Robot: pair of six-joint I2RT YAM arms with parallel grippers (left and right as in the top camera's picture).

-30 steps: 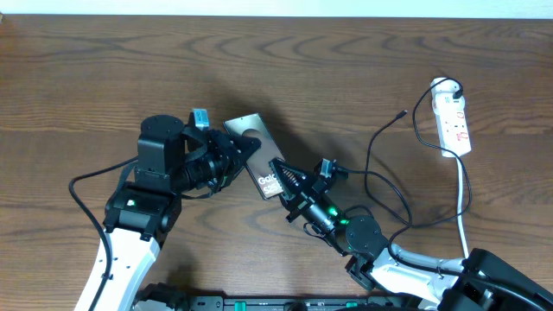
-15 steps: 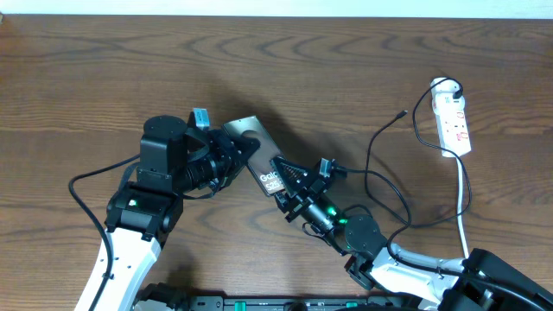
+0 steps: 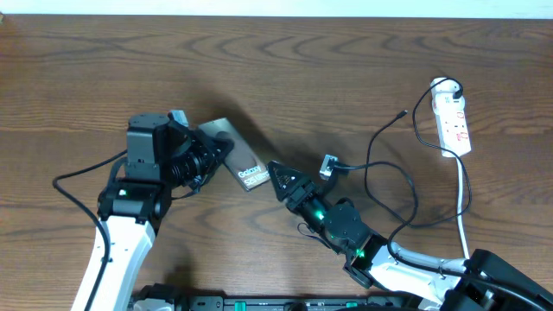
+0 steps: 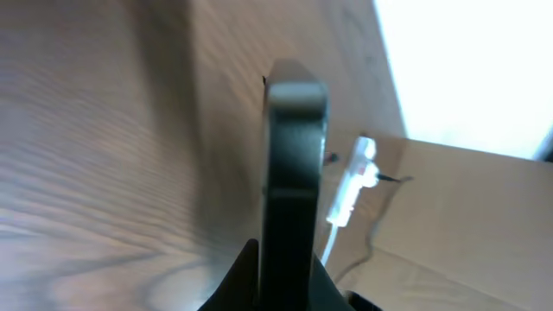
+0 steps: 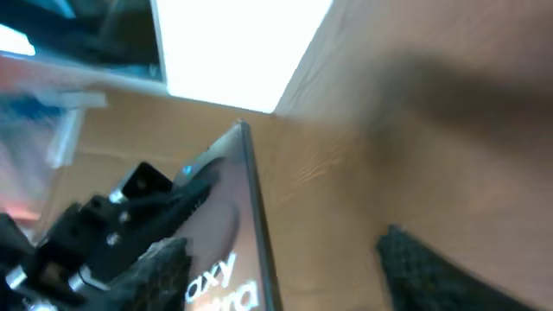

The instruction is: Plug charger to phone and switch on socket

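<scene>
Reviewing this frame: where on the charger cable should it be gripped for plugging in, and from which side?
Probably grip the charger just behind its small plug tip, from above, jaws across the cable. That end lies free on the table, apart from the loops, and the open right gripper is the nearer one.

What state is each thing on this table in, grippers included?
phone: clamped in the left gripper, nothing plugged into it.
charger: plug tip lying loose, well apart from the phone.
socket: lying flat; switch position cannot be told.
left gripper: shut on the phone.
right gripper: open and empty, beside the phone.
</scene>
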